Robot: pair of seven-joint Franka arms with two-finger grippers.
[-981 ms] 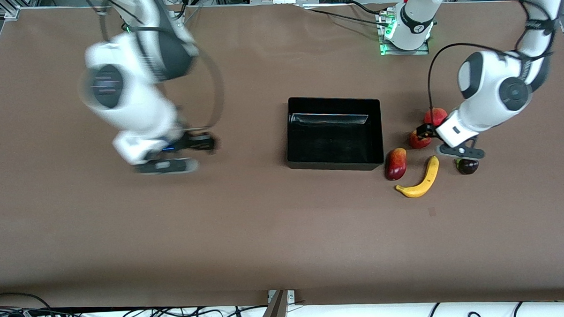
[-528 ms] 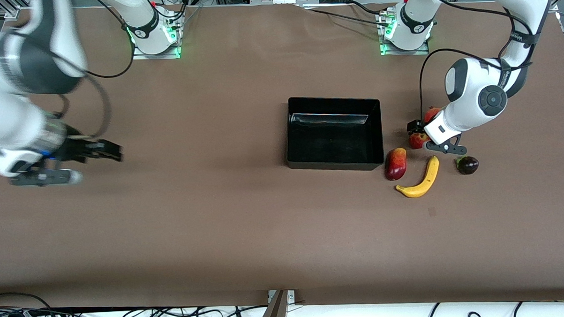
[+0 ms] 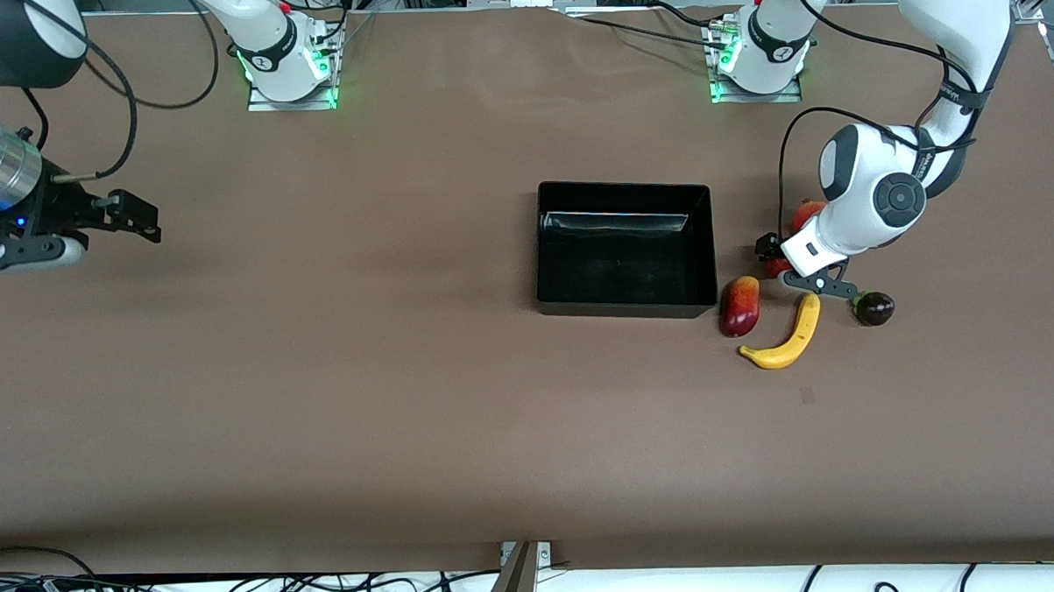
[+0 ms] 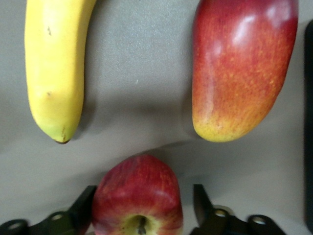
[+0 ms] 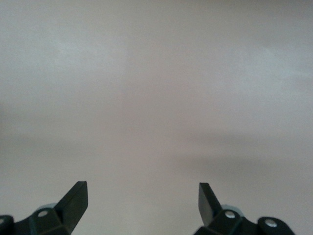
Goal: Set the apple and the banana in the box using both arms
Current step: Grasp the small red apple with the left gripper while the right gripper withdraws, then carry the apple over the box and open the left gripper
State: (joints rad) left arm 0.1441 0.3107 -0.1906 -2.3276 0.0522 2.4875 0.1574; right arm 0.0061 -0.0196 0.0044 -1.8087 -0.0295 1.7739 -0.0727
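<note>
I'm watching the left fingers (image 4: 85,205) spread on either side of the apple (image 4: 138,196), one per flank with a slim gap each side, not pinching yet. From the front the left gripper (image 3: 776,265) is sitting low over that apple (image 3: 778,266), between the box (image 3: 624,247) and the pomegranate (image 3: 806,213). A second ago this gripper was over the desk (image 3: 407,379) nearer the dark fruit (image 3: 874,307); it has been sliding toward the box end of the fruit cluster and now brackets the apple, so I'm judging the first pick is about to close.

The right fingers (image 5: 78,198) are spread over bare desk, holding nothing. The right gripper (image 3: 130,218) has been swinging away from the middle of the desk to the right arm's end, well apart from all the fruit; I'm taking that as it clearing off to wait.

The banana (image 3: 787,332) is lying on the desk nearer the camera than the apple, just beside the mango (image 3: 739,306), untouched. The box is empty.

Counting: one apple, one banana, one mango, one pomegranate, one dark fruit, one box, two arms
</note>
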